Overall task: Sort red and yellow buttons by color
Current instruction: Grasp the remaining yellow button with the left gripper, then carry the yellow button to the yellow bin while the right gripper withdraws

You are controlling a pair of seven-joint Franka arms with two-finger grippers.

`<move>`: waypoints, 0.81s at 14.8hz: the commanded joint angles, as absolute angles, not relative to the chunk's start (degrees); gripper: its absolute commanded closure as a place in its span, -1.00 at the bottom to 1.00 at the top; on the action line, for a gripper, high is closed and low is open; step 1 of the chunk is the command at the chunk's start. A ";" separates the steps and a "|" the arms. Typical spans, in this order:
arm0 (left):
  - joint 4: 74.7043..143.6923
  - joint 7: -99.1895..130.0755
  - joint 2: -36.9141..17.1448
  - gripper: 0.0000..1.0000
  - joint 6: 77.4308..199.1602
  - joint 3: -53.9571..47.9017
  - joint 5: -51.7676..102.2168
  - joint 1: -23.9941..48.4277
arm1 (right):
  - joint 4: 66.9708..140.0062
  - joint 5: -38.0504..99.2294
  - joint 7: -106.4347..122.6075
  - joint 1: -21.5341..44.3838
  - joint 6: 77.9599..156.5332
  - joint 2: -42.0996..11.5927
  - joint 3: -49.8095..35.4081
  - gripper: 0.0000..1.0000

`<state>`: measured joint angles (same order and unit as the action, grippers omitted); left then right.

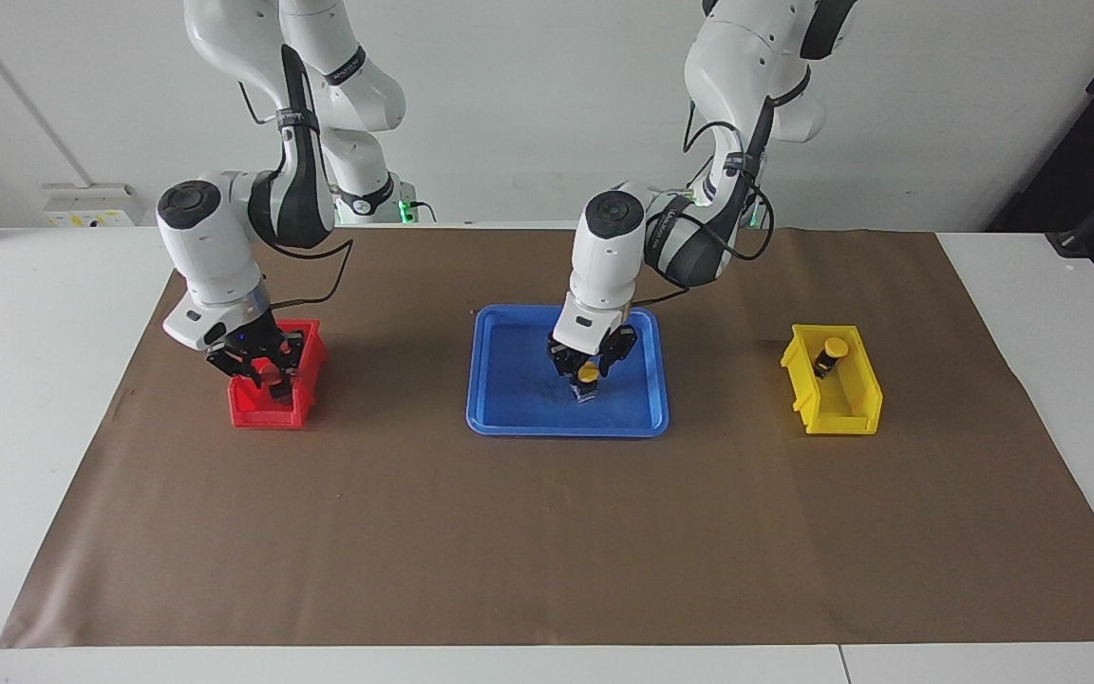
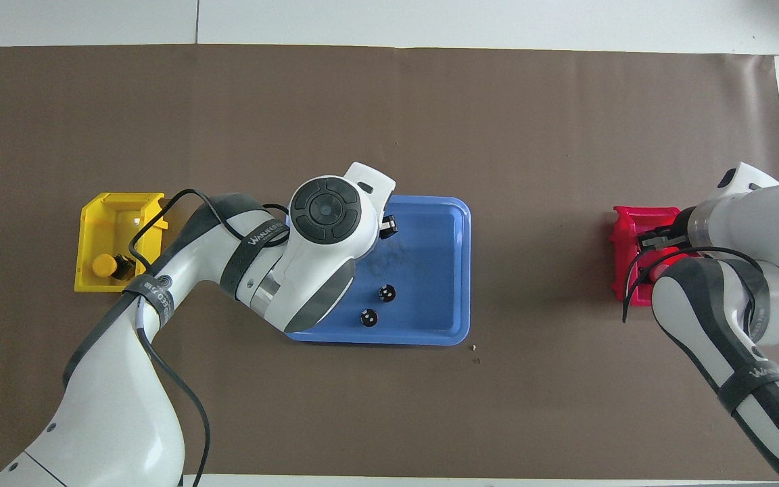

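A yellow button (image 1: 588,374) stands upright in the blue tray (image 1: 509,408), and my left gripper (image 1: 589,372) is closing on its cap. In the overhead view the left arm hides both. A second yellow button (image 1: 830,353) lies in the yellow bin (image 1: 841,413) toward the left arm's end; it also shows in the overhead view (image 2: 107,265). My right gripper (image 1: 262,369) is low inside the red bin (image 1: 267,413), with a reddish button (image 1: 273,376) at its tips. The other red button is hidden.
Two dark capless cylinders (image 2: 387,293) (image 2: 368,317) stand in the blue tray (image 2: 443,270) on the side nearer the robots. The red bin (image 2: 629,230) sits toward the right arm's end. Brown paper covers the table.
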<state>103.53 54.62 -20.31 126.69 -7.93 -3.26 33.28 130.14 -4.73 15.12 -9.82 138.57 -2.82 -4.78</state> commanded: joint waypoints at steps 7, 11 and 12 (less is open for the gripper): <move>96.15 44.87 -15.57 0.97 111.03 -6.86 -2.91 27.70 | 120.52 -4.66 15.38 -10.38 125.10 -3.16 -5.54 -0.45; 96.06 24.41 -10.82 0.97 101.80 -6.50 -2.20 16.47 | 108.41 -4.57 14.59 -9.32 108.42 -1.67 -6.06 -1.00; 96.06 20.17 -10.38 0.97 100.73 -6.33 -2.28 13.83 | 105.06 -4.48 13.11 -8.88 104.02 -1.58 -5.98 -1.00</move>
<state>95.21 28.93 -12.09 103.61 -6.24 -3.21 18.72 111.69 -4.73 14.98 -9.48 111.90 -1.78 -5.65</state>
